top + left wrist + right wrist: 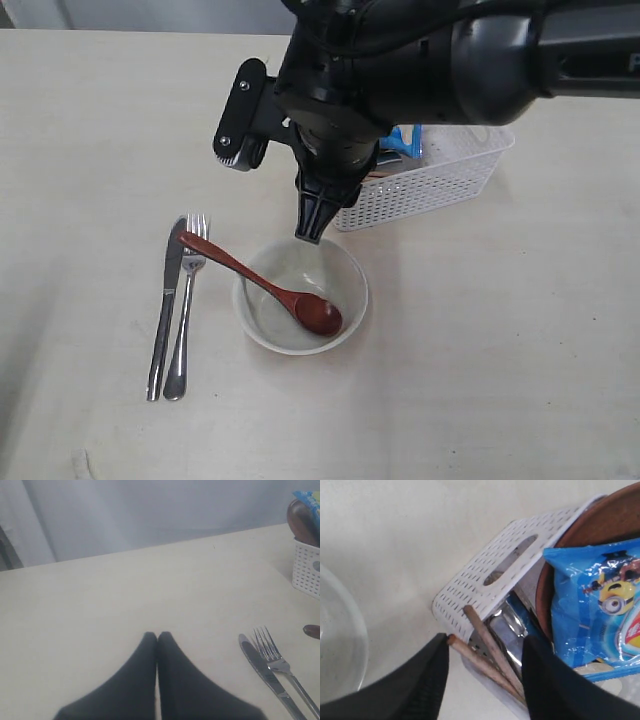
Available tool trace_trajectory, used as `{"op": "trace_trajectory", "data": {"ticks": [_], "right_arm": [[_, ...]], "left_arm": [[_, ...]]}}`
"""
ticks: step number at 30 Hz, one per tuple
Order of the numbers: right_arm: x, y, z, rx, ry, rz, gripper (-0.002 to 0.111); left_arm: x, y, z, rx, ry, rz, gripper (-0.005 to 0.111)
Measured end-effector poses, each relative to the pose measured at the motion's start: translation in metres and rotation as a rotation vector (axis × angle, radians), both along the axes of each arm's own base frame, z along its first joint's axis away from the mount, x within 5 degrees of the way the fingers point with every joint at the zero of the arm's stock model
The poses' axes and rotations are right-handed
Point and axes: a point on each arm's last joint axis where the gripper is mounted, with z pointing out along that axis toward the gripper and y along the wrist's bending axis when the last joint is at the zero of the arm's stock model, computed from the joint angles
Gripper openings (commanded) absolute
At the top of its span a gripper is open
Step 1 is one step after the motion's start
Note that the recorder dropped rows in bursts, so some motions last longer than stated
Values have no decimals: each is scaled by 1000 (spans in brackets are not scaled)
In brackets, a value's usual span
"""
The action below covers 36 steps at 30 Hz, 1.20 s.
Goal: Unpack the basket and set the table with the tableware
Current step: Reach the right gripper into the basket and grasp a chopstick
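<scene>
The off-white bowl (352,275) stands on the table (500,350) with the red-brown wooden spoon (265,285) lying across its rim, bowl end inside. Left of it the steel knife (165,305) and fork (187,300) lie side by side. The white basket (485,580) holds the wooden chopsticks (487,655), a flat dark-blue packet with a shiny clear front, the brown plate (610,520) and a blue chip bag (590,605). My right gripper (486,637) is open at the basket's corner, with the chopstick ends between its fingers. My left gripper (157,635) is shut and empty above the table, left of the knife (262,667).
The right arm's black body (400,70) hangs over the basket (440,180) and hides most of it in the exterior view. The chip bag (408,140) shows behind the arm. A pale wall or curtain (150,510) lies past the table's far edge.
</scene>
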Motion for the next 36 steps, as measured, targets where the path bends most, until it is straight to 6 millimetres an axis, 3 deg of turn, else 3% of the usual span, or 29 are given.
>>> {"op": "trace_trajectory", "data": {"ticks": [7,19,29,36], "right_arm": [[1,0,1,4,-12,0,0],[2,-4,13,-10,-61,22,0],[-9,-17,60,98,-137,-9,0],[-38,-19,108,192,-250,57,0]], "left_arm": [[0,0,0,0,0,0,0],[0,0,0,0,0,0,0],[0,0,0,0,0,0,0],[0,0,0,0,0,0,0]]}}
